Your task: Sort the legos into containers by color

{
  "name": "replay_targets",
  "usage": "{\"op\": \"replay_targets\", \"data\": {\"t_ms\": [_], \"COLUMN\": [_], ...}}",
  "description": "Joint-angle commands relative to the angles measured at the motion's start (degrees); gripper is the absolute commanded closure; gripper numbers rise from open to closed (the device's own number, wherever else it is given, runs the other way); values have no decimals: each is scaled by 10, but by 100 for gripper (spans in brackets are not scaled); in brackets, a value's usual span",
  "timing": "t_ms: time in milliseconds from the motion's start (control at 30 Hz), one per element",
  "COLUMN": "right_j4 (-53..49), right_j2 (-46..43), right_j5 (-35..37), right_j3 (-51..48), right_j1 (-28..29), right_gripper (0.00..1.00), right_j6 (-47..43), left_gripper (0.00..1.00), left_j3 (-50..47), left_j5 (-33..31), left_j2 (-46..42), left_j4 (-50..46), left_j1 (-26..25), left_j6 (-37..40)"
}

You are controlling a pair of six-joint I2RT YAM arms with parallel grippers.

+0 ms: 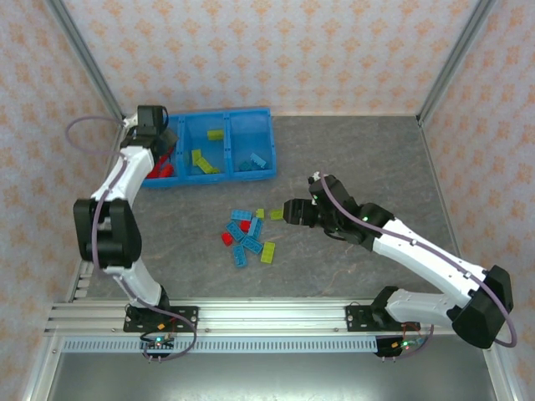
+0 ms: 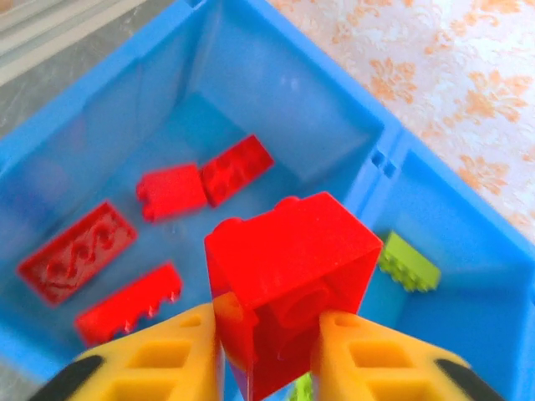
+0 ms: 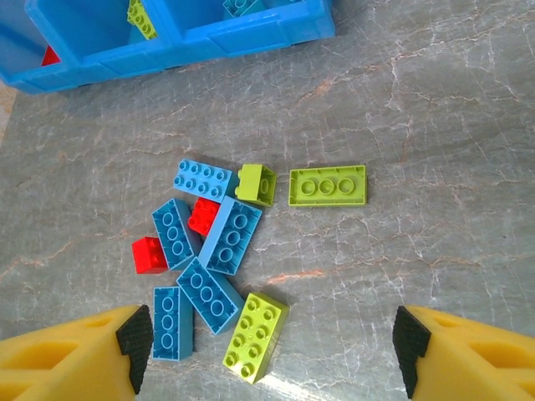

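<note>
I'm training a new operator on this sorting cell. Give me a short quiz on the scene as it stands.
1. True or false: the right gripper holds a brick.
2. The brick in the left gripper is: A red, B light blue, C yellow-green.
3. How many red bricks lie loose on the table?
Key: 1 false, its jaws stand open and empty; 2 A; 3 two.
</note>
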Motion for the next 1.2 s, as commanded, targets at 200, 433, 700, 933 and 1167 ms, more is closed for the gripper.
{"op": "replay_targets", "data": {"t_ms": [200, 433, 700, 933, 1167], "right_j4": [-25, -5, 3, 47, 41], "right_j2": [-13, 18, 101, 213, 372], "right_j5": [13, 4, -32, -20, -10], "right_j3": [23, 25, 32, 65, 189], "right_j1": [3, 3, 11, 32, 39], "right_gripper": [22, 22, 22, 23, 31], "right_j6": [-5, -3, -10, 13, 25], "left_gripper": [17, 21, 23, 24, 24], "left_j3": [92, -15, -203, -361, -471], "left_j5": [58, 118, 35, -6, -35], "left_j2": [29, -109, -322, -365, -440], "left_j4": [-74, -42, -32, 33, 118], "left_j1": [17, 1, -260, -368, -366], "left_j6": [17, -10, 118, 202, 242]}}
